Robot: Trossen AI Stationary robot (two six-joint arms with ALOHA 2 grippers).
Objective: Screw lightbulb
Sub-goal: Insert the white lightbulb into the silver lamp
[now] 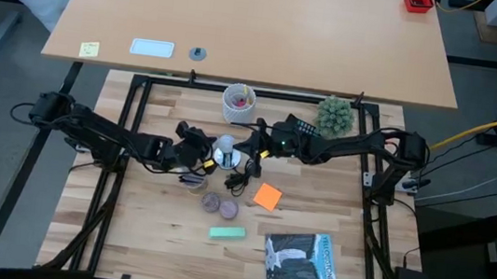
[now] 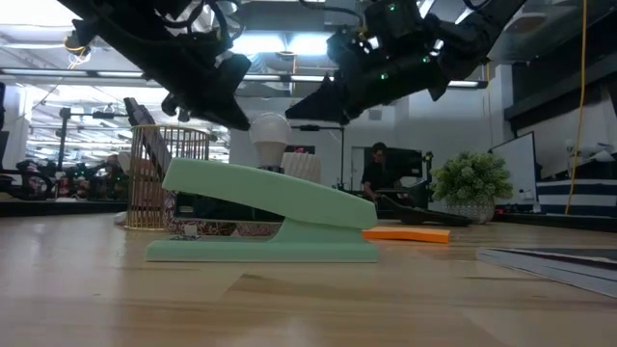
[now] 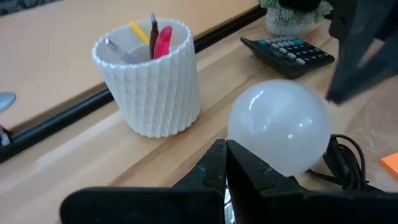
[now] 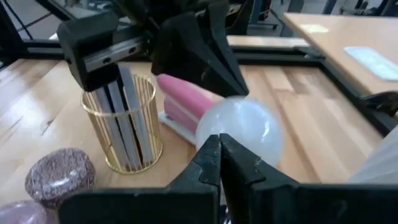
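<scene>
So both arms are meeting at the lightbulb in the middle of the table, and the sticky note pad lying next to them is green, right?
Not quite. Both arms do meet at the lightbulb mid-table, but the sticky note pad beside them is orange, as the high view shows. The green thing is the stapler, nearer the table's front edge.

Even bright overhead light; ceiling lamps (image 2: 289,43) glare in low view; near stapler (image 2: 265,217) soft.
</scene>
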